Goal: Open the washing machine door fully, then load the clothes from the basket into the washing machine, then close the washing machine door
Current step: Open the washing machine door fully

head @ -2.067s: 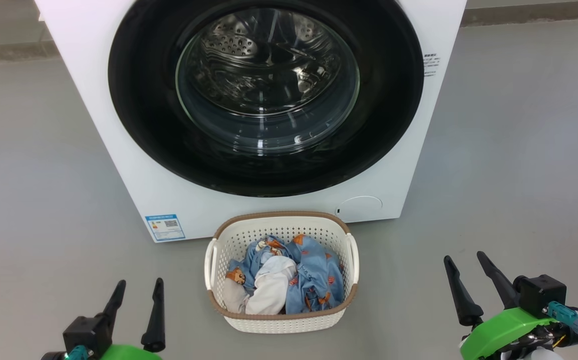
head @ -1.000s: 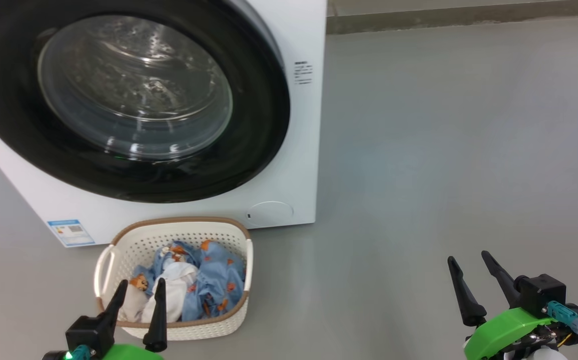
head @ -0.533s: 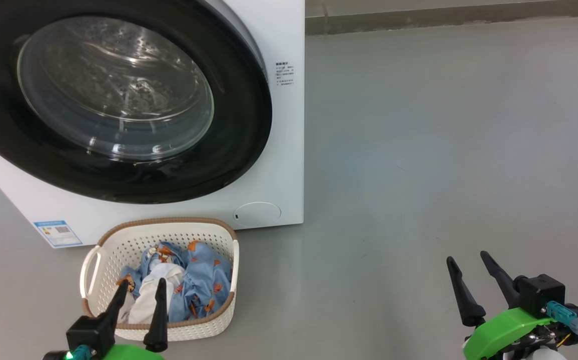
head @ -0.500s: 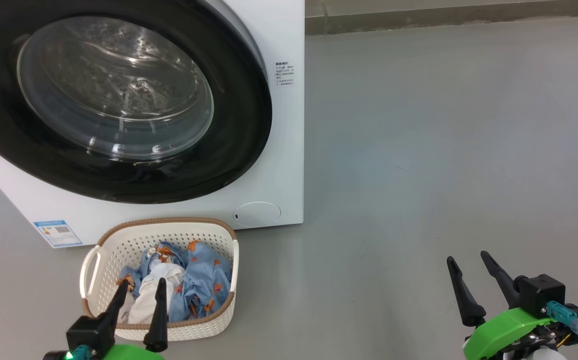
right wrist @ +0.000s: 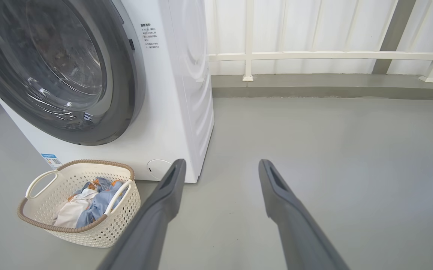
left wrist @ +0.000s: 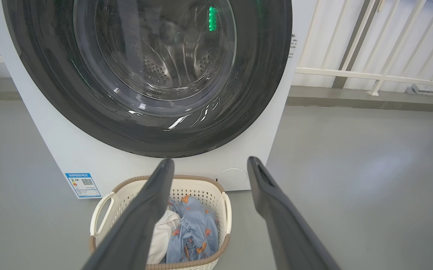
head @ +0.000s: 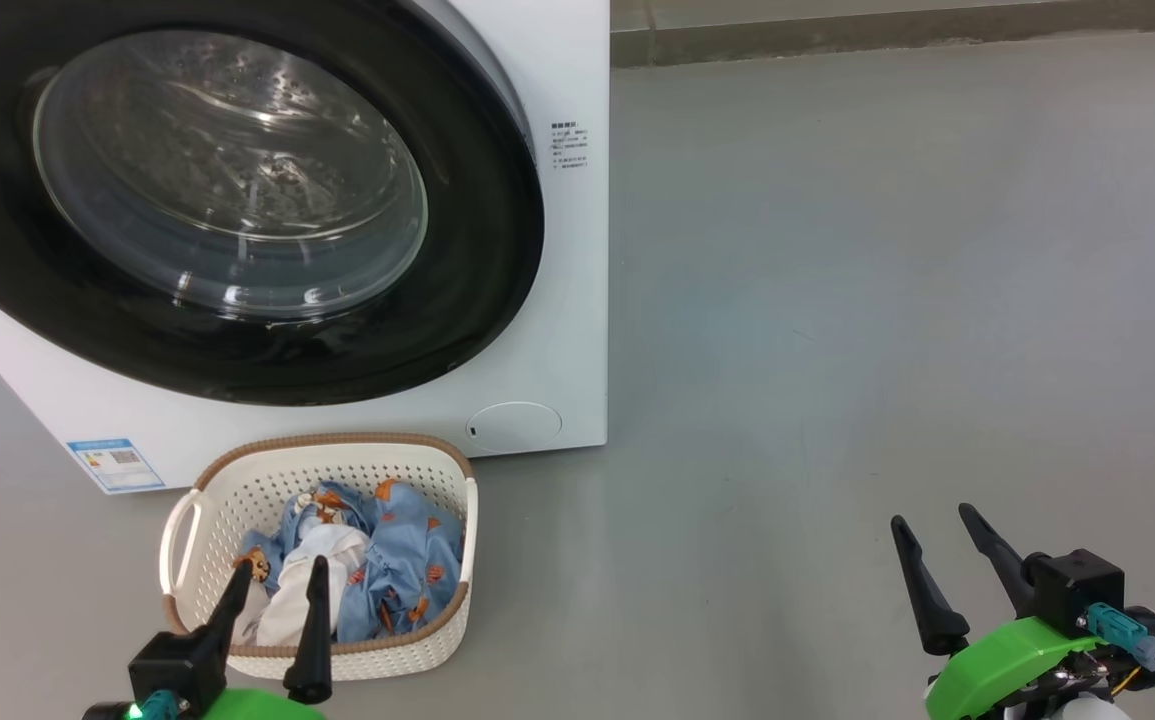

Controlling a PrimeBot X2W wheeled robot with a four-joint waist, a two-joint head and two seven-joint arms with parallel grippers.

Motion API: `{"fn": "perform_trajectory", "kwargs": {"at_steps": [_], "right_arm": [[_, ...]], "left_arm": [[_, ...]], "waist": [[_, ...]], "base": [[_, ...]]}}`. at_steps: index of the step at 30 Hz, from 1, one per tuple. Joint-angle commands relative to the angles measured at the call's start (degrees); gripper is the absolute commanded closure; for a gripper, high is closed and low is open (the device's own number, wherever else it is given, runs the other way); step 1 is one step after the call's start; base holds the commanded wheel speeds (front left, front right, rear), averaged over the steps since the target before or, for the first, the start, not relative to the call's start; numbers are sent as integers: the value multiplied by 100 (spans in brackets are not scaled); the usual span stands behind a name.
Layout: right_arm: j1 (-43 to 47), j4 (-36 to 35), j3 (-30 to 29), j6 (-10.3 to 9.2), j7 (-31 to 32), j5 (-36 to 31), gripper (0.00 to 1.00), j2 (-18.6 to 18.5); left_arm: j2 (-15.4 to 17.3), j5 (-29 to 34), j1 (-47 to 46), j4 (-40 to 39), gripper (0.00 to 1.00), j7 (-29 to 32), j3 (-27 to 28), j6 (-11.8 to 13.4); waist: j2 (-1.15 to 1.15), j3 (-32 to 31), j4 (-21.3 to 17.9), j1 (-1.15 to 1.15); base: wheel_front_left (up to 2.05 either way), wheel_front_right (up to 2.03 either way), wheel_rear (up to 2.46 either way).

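Note:
The washing machine [head: 572, 300] stands at the upper left, and its door [head: 482, 250] with the black rim and glass bowl is shut. In front of it on the floor sits the cream basket [head: 407, 645]. The blue printed clothes [head: 402, 555] and a white garment [head: 342, 548] lie inside it. My left gripper [head: 279, 572] is open with its fingertips past the basket's near rim in the head view; the left wrist view has the left gripper [left wrist: 210, 162] above the basket [left wrist: 104, 202]. My right gripper [head: 931, 517] is open over bare floor far to the right, and the right gripper [right wrist: 222, 162] is empty.
Grey floor [head: 887, 300] spreads to the right of the machine. A white railing [right wrist: 313, 55] and a low kerb [right wrist: 313, 92] run behind it. The machine's front carries a blue sticker [head: 115, 462] and a round flap [head: 514, 425].
The camera has turned right, so the machine and basket now sit further left in the picture. Since half a second ago almost nothing differs. Both grippers stay open.

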Motion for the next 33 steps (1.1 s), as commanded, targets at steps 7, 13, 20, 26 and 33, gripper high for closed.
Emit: {"fn": "perform_trajectory", "kwargs": {"at_steps": [7, 13, 20, 26, 33], "right_arm": [[-195, -124, 73, 9, -36, 17, 100, -28], [-192, -149, 87, 9, 18, 74, 100, -39], [-286, -147, 121, 9, 58, 158, 100, -121], [-479, -132, 191, 9, 141, 382, 100, -138], [-757, -127, 159, 9, 309, 1059, 100, -166]], "left_arm": [[104, 61, -233, -109, 0, -70, 166, 40], [102, 54, -249, -131, 0, -70, 156, 52], [101, 47, -272, -187, 0, -70, 144, 84], [100, 74, -376, -271, 0, -70, 114, 98], [100, 98, -451, -408, 0, -70, 38, 154]], "waist": [[0, 15, 8, 0], [0, 61, 16, 0], [0, 150, 48, 0], [0, 319, 130, 0], [0, 583, 257, 0]], "base": [[0, 0, 0], [0, 0, 0], [0, 0, 0], [0, 0, 0], [0, 0, 0]]}}
